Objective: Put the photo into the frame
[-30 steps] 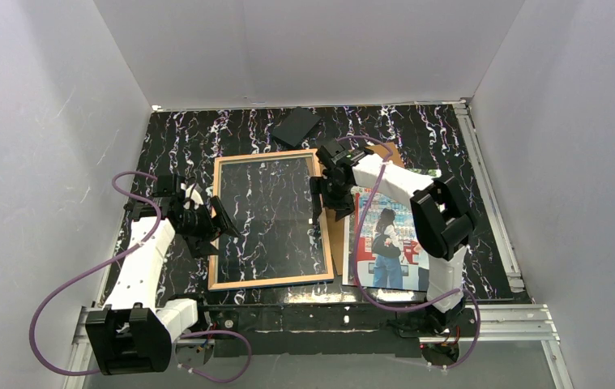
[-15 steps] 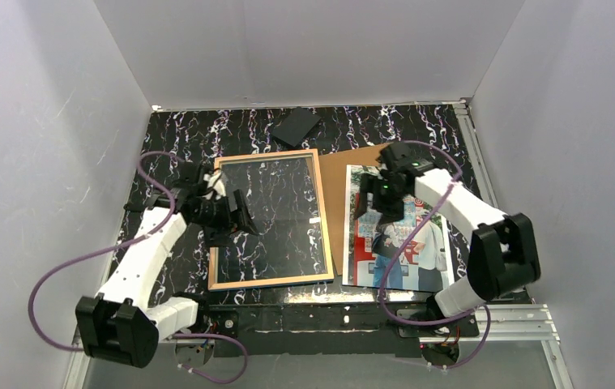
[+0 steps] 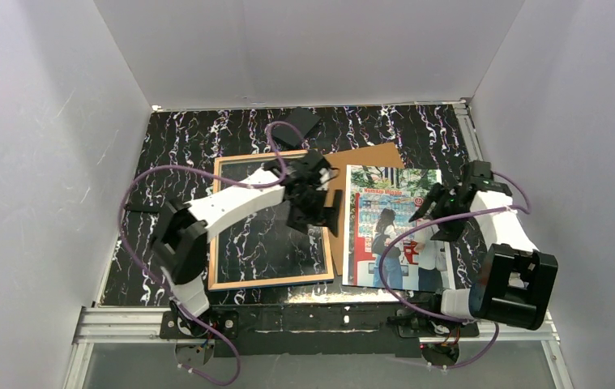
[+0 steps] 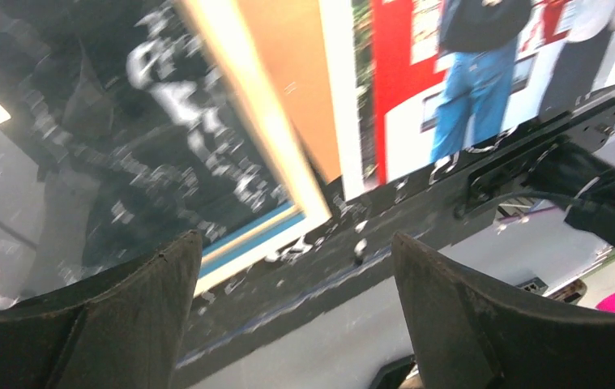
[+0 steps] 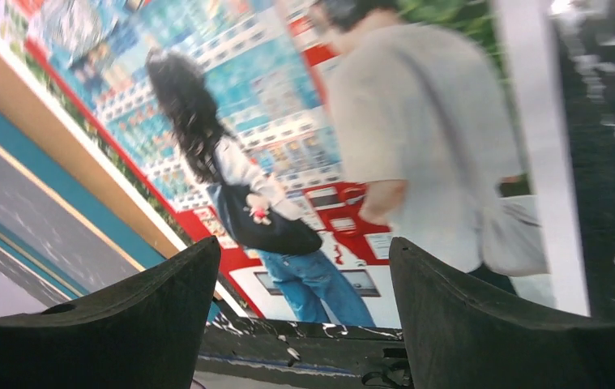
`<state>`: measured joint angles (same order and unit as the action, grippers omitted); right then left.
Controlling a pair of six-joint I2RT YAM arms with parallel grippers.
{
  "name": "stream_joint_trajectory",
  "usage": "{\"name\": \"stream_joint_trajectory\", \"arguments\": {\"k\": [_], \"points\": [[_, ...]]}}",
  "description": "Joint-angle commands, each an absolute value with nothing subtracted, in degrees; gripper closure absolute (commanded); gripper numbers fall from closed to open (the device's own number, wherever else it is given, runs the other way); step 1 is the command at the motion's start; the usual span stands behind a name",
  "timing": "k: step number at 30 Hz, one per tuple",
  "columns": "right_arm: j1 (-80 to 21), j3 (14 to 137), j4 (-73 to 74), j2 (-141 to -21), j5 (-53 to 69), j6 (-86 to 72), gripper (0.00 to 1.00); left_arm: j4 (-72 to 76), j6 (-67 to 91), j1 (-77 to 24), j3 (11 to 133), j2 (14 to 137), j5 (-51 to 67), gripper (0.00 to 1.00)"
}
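Tan face up, the frame (image 3: 271,280) is lying flat on the table. The photo (image 3: 385,194) is lying print-up just beside its right edge, partly covering the brown backing board (image 3: 365,156). The left gripper (image 3: 324,212), which was at the frame's left edge a second ago, is now hovering over the right edge, jaws spread and empty. The right gripper (image 3: 433,204) is now hanging over the photo's right half, also spread and empty. Insertion is not yet begun; the arms are probably repositioning for a photo pickup.
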<state>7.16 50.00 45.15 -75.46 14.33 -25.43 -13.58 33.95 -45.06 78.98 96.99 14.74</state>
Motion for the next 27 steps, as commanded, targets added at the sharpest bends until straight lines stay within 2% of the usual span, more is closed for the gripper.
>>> {"name": "stream_joint_trajectory", "arguments": {"k": [1, 8, 15, 21, 27], "points": [[14.41, 50.52, 47.41, -75.01, 12.44, -25.32, 0.16, -16.53, 36.35, -50.14, 89.46, 106.19, 13.44, 0.14], [21.75, 51.55, 45.21, -75.28, 5.72, -26.52, 0.14, -13.22, 39.72, -51.3, 99.94, 118.71, 15.69, 0.14], [24.97, 55.35, 41.86, -84.21, 9.61, -27.2, 0.14, -16.22, 39.89, -51.02, 107.66, 127.27, 12.39, 0.16], [25.04, 54.75, 38.06, -89.15, 13.8, -27.36, 0.14, -17.53, 41.21, -49.8, 105.87, 128.86, 8.16, 0.2], [25.0, 55.61, 38.17, -94.14, 11.46, -25.22, 0.14, -15.97, 41.92, -48.57, 103.98, 130.25, 10.38, 0.21]]}}
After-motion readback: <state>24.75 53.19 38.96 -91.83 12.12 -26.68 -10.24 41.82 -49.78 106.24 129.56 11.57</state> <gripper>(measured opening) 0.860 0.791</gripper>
